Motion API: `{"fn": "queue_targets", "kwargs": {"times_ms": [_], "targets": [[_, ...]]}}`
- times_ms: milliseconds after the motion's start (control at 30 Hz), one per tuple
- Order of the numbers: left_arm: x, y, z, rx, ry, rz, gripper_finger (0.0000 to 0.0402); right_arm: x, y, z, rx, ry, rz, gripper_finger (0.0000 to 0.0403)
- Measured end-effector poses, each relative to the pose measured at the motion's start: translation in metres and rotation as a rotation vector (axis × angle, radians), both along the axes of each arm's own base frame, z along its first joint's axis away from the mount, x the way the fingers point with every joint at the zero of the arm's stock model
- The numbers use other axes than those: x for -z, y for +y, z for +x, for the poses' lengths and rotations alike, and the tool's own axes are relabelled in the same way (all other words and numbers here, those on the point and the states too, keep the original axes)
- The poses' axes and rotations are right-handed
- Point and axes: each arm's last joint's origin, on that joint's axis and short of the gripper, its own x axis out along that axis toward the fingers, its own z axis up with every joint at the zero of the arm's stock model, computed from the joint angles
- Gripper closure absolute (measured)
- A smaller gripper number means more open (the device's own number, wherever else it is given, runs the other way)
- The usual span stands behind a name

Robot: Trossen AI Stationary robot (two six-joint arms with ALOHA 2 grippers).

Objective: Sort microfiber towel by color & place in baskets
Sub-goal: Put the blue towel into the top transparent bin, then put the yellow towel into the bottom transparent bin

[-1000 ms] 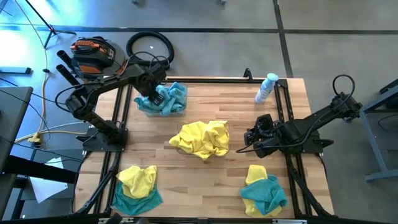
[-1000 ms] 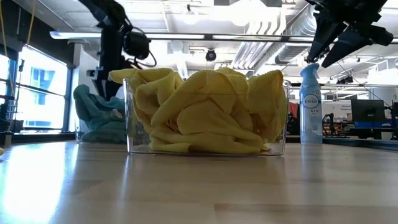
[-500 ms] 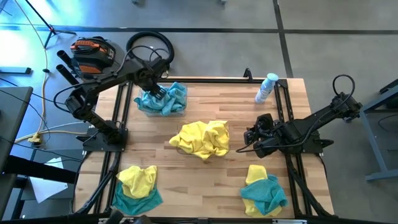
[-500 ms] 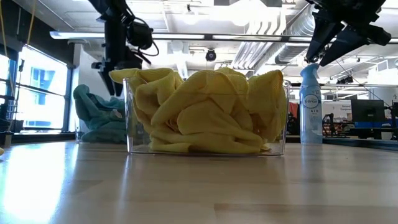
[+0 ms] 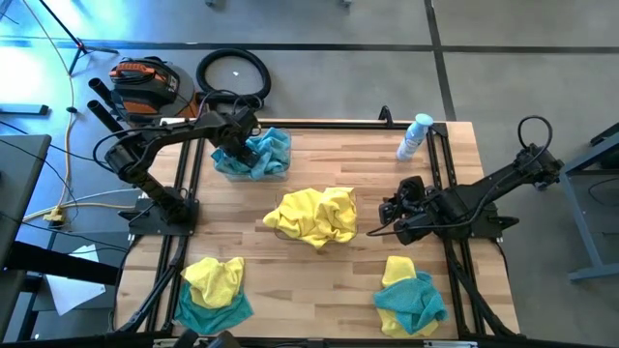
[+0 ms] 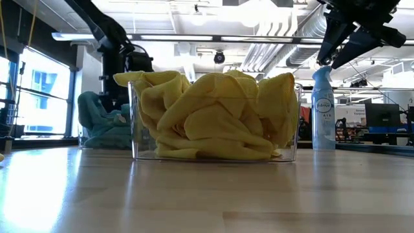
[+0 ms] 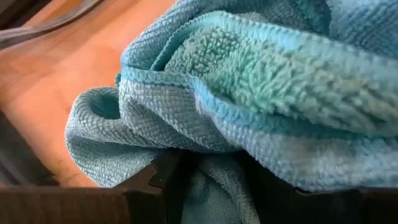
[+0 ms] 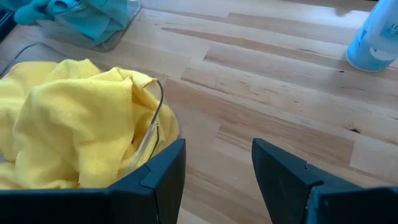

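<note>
A clear basket at the table's far left holds a heap of teal towels. My left gripper is down in that heap's left side, open, with teal cloth all round it in the left wrist view. A second clear basket in the table's middle is full of yellow towels. My right gripper hovers open just right of it, above bare wood, holding nothing. Two mixed heaps of yellow and teal towels lie at the near left and near right. My left gripper has its fingers apart and sunk in the teal heap, slanting down from above. A fold of teal cloth lies between the two fingers. The towels rest in their basket; one layer or several, I cannot tell.
A small light-blue spray bottle stands at the far right of the table, beyond my right gripper. Black frame rails run along the table's left and right sides. Bare wood lies between the baskets and the bottle.
My left gripper has come down from above the teal basket into the teal heap, its arm leaning lower. My right arm has kept still.
</note>
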Motion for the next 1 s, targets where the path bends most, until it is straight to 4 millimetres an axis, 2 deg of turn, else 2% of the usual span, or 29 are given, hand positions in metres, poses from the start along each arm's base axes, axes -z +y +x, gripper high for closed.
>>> {"fn": "queue_targets", "kwargs": {"times_ms": [133, 233, 500, 633, 833, 1000], "targets": [[-0.002, -0.001, -0.001, -0.003, -0.009, 0.008, 0.0261, 0.000, -0.004, 0.001, 0.022, 0.001, -0.001, 0.0222], [-0.011, -0.001, -0.002, -0.016, -0.030, 0.031, 0.0261, 0.000, -0.007, 0.002, 0.034, 0.002, -0.001, 0.0222], [-0.066, -0.006, -0.007, -0.032, -0.130, 0.162, 0.0261, 0.000, -0.007, 0.002, 0.030, 0.010, 0.002, 0.0222], [-0.094, -0.017, -0.011, -0.041, -0.204, 0.214, 0.0261, 0.000, -0.007, 0.002, 0.012, 0.023, -0.006, 0.0222], [-0.123, -0.059, -0.015, 0.010, -0.351, 0.196, 0.0261, 0.000, -0.007, 0.002, -0.015, 0.043, -0.021, 0.0222], [-0.142, -0.116, -0.008, 0.080, -0.468, 0.214, 0.0261, 0.001, -0.006, 0.002, -0.062, 0.082, -0.019, 0.0222]]}}
